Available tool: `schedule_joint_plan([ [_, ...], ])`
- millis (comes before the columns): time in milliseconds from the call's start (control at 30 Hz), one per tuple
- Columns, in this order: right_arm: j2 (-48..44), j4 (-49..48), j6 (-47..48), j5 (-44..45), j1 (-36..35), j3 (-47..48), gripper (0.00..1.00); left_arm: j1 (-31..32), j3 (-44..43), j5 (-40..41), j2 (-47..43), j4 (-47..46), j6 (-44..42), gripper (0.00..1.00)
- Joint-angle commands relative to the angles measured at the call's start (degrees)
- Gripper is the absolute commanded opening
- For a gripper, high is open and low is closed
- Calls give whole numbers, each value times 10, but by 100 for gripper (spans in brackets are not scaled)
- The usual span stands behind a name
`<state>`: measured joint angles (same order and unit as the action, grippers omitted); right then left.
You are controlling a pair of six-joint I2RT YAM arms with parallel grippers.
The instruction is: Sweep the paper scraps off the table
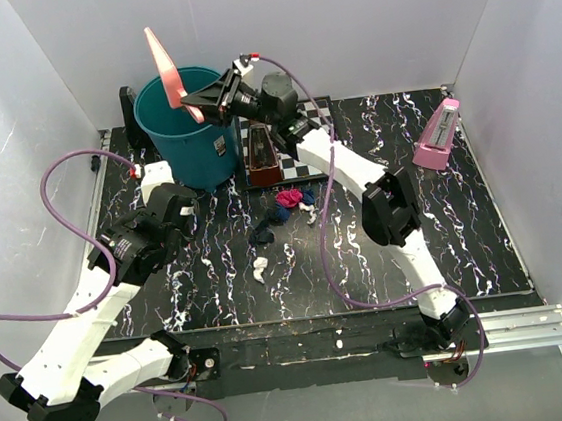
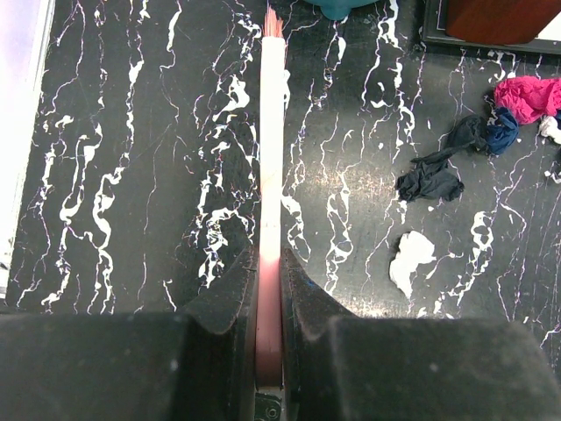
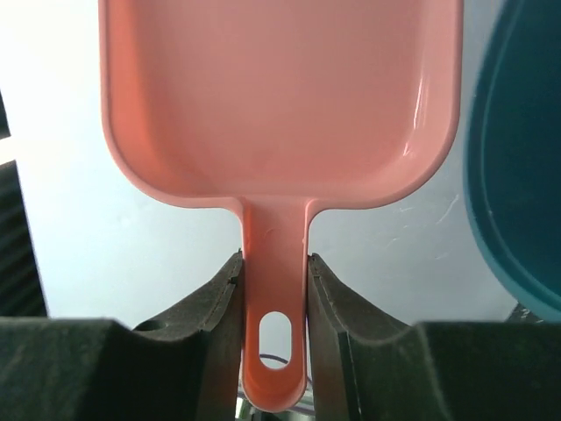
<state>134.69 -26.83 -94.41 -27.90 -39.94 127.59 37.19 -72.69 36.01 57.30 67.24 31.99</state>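
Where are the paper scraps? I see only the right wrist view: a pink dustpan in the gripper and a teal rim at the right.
Observer: The paper scraps lie loose on the table, just in front of the chessboard, between the two arms.
Operator: Is the dustpan over the bin?
Observer: In the top view the dustpan stands steeply tilted and appears to be over the teal bin.
Operator: What is the left arm holding?
Observer: The left gripper is shut on a thin pale tool, well above the table, left of the scraps.

Lab test cell, white panel walls [image 1: 362,21]
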Motion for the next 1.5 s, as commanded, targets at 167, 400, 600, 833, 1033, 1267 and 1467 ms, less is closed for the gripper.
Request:
schedule_joint_plan([
  [167, -128, 84, 227, -45, 7, -28, 1, -5, 9, 5, -1, -16, -6, 0],
  [400, -280, 216, 449, 15, 7, -143, 1, -4, 22, -10, 16, -36, -26, 0],
  [600, -431, 311, 590, 129, 7, -282, 1, -3, 23, -75, 83, -60, -60, 0],
  [833, -623, 360, 725, 300, 7, -514, 1, 1, 2, -110, 182, -63, -81, 0],
  [1033, -713, 478, 793, 397, 7, -654, 1, 17, -17, -118, 231, -32, -90, 0],
  [1267, -753, 653, 767, 429, 5, -706, 1, 56, -52, -175, 287, -19, -92, 0],
  [1467, -739, 709, 766, 444, 4, -713, 1, 80, -67, -254, 320, -54, -72, 0],
])
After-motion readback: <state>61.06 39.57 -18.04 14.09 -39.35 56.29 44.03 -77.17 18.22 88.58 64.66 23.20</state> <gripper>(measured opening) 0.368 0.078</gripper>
